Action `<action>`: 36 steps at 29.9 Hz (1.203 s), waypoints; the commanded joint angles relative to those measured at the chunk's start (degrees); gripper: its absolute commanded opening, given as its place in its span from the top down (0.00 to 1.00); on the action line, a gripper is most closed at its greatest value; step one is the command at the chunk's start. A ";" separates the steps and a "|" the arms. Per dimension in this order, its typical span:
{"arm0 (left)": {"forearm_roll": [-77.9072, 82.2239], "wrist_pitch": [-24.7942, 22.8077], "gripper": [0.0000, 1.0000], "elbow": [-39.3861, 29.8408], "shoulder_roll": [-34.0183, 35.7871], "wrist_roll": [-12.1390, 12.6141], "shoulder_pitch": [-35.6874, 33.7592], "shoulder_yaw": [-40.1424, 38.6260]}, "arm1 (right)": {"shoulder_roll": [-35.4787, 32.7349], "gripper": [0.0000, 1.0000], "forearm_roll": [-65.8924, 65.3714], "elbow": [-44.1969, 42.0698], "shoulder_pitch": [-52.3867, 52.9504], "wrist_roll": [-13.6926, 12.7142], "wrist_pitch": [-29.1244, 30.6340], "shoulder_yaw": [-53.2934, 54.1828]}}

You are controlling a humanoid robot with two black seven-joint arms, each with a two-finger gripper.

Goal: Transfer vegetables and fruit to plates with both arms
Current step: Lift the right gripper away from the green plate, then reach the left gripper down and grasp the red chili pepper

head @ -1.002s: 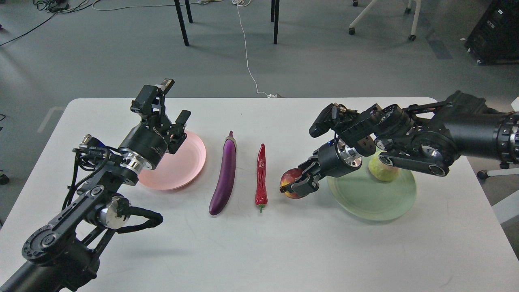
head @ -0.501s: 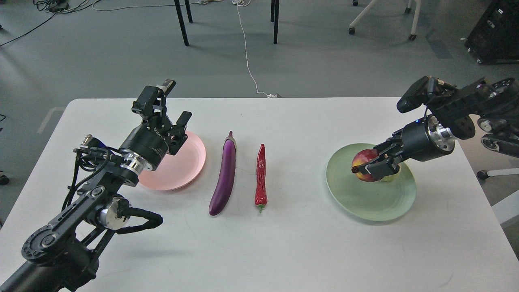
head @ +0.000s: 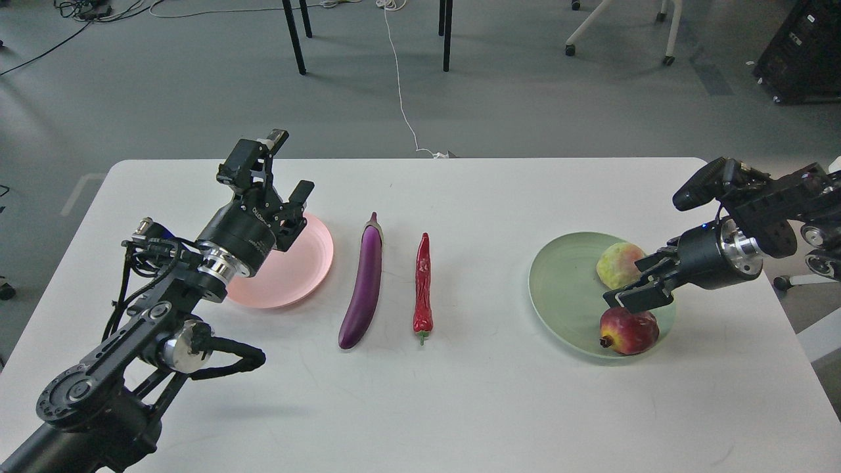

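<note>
The pomegranate (head: 629, 330) lies on the front right of the pale green plate (head: 565, 289), its dark crown pointing left. The yellow-green fruit (head: 617, 263) sits on the same plate behind it. My right gripper (head: 634, 284) is open and empty just above the pomegranate, beside the yellow-green fruit. The purple eggplant (head: 364, 289) and the red chili pepper (head: 423, 282) lie side by side on the table between the plates. My left gripper (head: 295, 213) is open and empty, raised over the left part of the bare pink plate (head: 295, 269).
The white table (head: 460, 394) reaches past both plates, with its right edge close behind my right arm. Beyond the far edge are the grey floor, black table legs (head: 447, 33), a white cable (head: 401, 98) and a chair base (head: 667, 26).
My right gripper carried the pomegranate from the table left of the green plate over onto the plate, let it go and opened. My left arm barely moved.
</note>
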 commanded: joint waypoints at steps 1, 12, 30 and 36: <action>0.09 0.01 0.01 -0.08 0.27 0.09 -0.06 0.00 | -0.30 0.03 4.36 -0.27 -0.27 0.00 -0.29 4.72; 1.92 -0.26 0.01 -0.96 3.61 0.17 -1.46 2.19 | 0.22 0.03 68.77 -4.84 -20.28 0.00 -0.46 26.24; 53.44 -20.89 0.01 1.92 6.53 12.29 -36.50 39.26 | 6.20 0.03 83.75 -13.99 -54.59 0.00 3.58 64.50; 53.61 -22.49 0.01 11.07 0.20 15.02 -44.87 49.29 | 5.50 0.02 83.75 -14.07 -57.40 0.00 4.28 67.13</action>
